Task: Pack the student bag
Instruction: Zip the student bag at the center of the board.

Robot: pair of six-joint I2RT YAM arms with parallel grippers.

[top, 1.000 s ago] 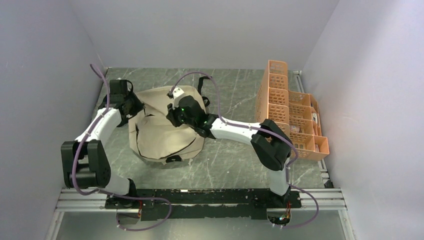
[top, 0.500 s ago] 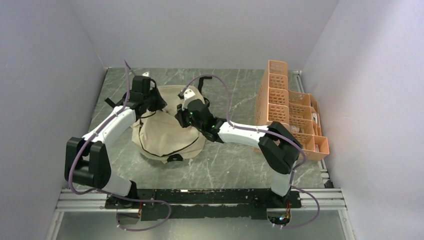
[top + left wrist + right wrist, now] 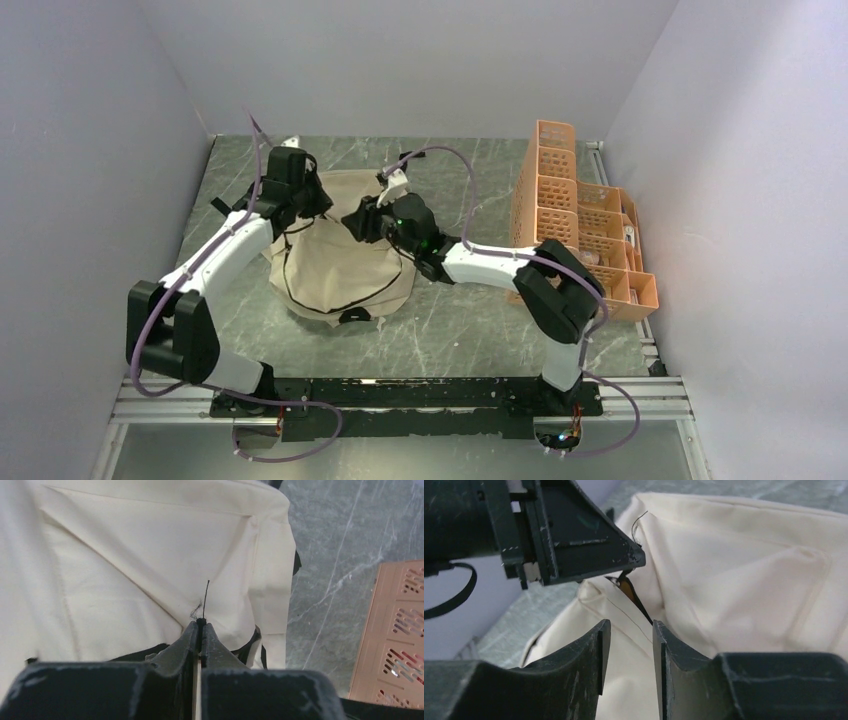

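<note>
The student bag (image 3: 340,265), beige with black zipper lines, lies on the table's left half between the two arms. My left gripper (image 3: 303,203) is at the bag's upper left. In the left wrist view it (image 3: 201,625) is shut on a thin black tab of the bag, with a loose thread poking out and beige fabric (image 3: 125,565) beyond. My right gripper (image 3: 357,222) hovers over the bag's top middle. In the right wrist view it (image 3: 629,630) is open with only bag fabric (image 3: 749,580) behind the gap. The left gripper's fingers (image 3: 589,540) are just above, pinching the black tab.
An orange perforated organizer (image 3: 580,215) with several compartments stands along the right wall, and its corner (image 3: 395,630) shows in the left wrist view. Grey marble tabletop (image 3: 470,310) lies between the bag and the organizer. Walls close in on the left, back and right.
The left gripper moved right and toward the back, still shut, pulling the bag's top edge with it. The right gripper shifted right and back and opened its jaws.
</note>
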